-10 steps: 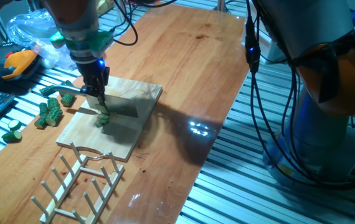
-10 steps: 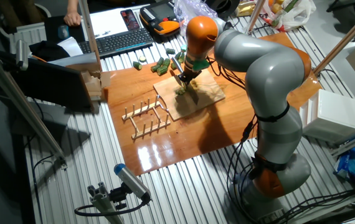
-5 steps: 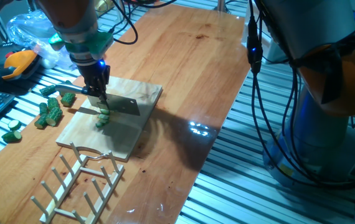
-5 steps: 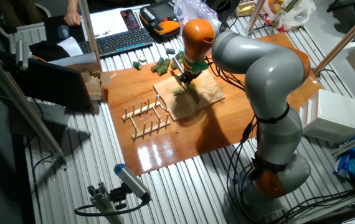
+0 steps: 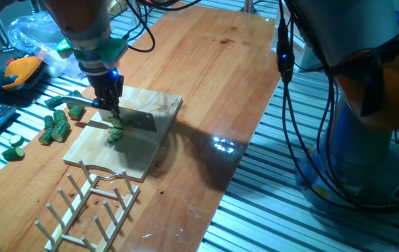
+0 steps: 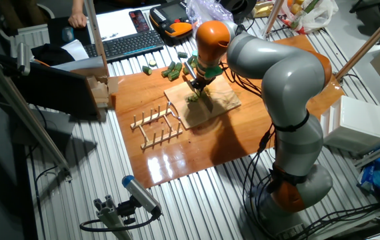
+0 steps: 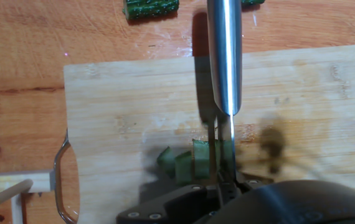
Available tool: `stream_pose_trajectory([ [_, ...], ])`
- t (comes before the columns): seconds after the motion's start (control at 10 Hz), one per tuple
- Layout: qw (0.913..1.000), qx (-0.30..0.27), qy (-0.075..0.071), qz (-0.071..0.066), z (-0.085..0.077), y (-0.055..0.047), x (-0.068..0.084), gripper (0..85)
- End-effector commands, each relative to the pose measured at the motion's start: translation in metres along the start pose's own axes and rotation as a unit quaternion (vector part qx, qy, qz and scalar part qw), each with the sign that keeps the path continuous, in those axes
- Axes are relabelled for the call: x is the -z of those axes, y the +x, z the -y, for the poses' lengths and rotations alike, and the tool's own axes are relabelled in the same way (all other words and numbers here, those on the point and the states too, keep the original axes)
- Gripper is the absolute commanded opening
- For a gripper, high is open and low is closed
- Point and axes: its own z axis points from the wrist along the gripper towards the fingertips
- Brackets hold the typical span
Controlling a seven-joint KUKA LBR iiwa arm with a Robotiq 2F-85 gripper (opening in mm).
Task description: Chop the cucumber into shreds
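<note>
Hand view: cucumber (image 7: 193,163) lies just left of the knife (image 7: 224,74).

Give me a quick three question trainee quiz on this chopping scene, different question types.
1. True or false: the steel knife blade is over the pale wooden chopping board.
2. The heap of dark-green knobbly cucumber chunks lies: A on the board, B on the tabletop beside it, C in the wooden peg rack.
3. Fill in: the gripper holds the ____.

Key: 1 true. 2 B. 3 knife.
</note>
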Motion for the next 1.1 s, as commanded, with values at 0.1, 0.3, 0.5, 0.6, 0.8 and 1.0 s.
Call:
stream_pose_trajectory([
  [0.1,1.0,0.0,0.0,0.0,0.0,0.0,0.0,0.0],
  [0.3,1.0,-0.002,-0.003,-0.003,-0.002,-0.001,0.003,0.0],
  [0.5,0.9999,-0.009,-0.006,-0.004,-0.002,0.0,0.01,0.0],
  [0.6,1.0,-0.006,0.008,-0.002,-0.002,0.001,0.013,0.0],
  [0.8,0.9994,0.003,0.035,0.004,-0.002,0.001,0.014,0.0],
  [1.0,0.9992,0.005,0.038,0.004,-0.002,0.0,0.009,0.0],
])
